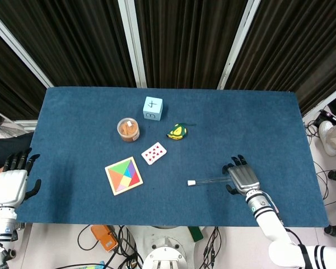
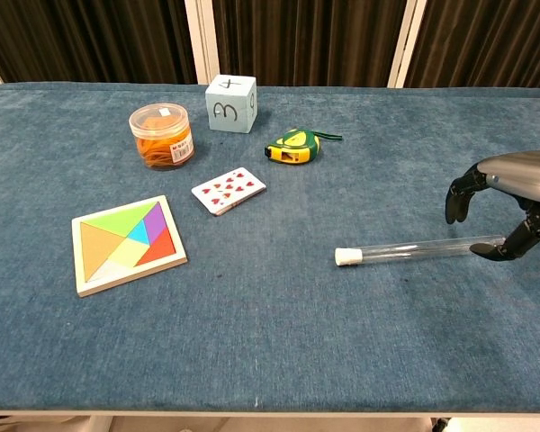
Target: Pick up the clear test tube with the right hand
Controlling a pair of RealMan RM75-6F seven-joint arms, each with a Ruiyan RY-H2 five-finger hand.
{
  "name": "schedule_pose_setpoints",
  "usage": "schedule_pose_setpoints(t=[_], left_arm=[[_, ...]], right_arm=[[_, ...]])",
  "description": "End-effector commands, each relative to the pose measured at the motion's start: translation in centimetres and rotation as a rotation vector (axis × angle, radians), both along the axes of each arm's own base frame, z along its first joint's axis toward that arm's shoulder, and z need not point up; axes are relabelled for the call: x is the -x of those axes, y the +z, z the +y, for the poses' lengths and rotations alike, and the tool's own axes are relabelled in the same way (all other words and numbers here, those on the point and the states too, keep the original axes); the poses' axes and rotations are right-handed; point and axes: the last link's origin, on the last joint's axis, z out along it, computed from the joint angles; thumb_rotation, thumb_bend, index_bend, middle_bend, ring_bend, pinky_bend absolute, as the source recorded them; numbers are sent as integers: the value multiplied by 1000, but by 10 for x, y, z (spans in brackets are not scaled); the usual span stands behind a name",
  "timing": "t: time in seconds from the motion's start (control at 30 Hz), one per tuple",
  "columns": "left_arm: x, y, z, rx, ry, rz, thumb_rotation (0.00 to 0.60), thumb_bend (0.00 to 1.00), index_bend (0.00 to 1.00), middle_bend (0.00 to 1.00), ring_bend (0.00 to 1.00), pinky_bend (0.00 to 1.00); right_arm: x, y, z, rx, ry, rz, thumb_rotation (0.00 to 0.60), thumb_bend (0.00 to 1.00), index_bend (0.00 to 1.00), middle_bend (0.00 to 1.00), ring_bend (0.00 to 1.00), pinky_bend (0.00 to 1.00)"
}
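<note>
The clear test tube (image 2: 414,249) with a white cap (image 2: 346,256) lies flat on the blue table, cap to the left; in the head view the tube (image 1: 210,180) shows right of centre near the front. My right hand (image 2: 508,200) hovers over the tube's closed right end, fingers apart and curved down, holding nothing; the same hand (image 1: 242,176) covers that end in the head view. My left hand (image 1: 12,185) rests open beyond the table's left front corner, far from the tube.
A tangram puzzle (image 2: 126,244), a playing card (image 2: 228,190), a yellow-green tape measure (image 2: 292,147), an orange-filled jar (image 2: 161,135) and a light-blue cube (image 2: 231,103) sit to the left and back. The table's front edge (image 2: 270,409) runs close by.
</note>
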Motion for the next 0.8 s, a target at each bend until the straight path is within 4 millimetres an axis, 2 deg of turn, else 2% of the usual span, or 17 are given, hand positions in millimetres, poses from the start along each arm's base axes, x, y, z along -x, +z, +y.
schedule_pose_setpoints(t=[0.03,0.23,0.57,0.8], left_arm=[[0,0,0,-2,-1,2,600,368,141,5,0,37],[0,0,0,-3,4,1,600,369,141,4,0,37],[1,0,0,-1,7,1,600,369,141,4,0,37],[1,1,0,-4,13,0,600,369,141,4,0,37]], right_arm=[[-2,-4,-3,-1,-1,-11,600,476,440,399,149,0],[-6,-14,-7,-2,10,-39,600,500,455,400,153,0],[-3,-24,8,13,71,-41,600,500,458,398,153,0],[-2,-33,4,24,87,-15,600,500,476,404,185,0]])
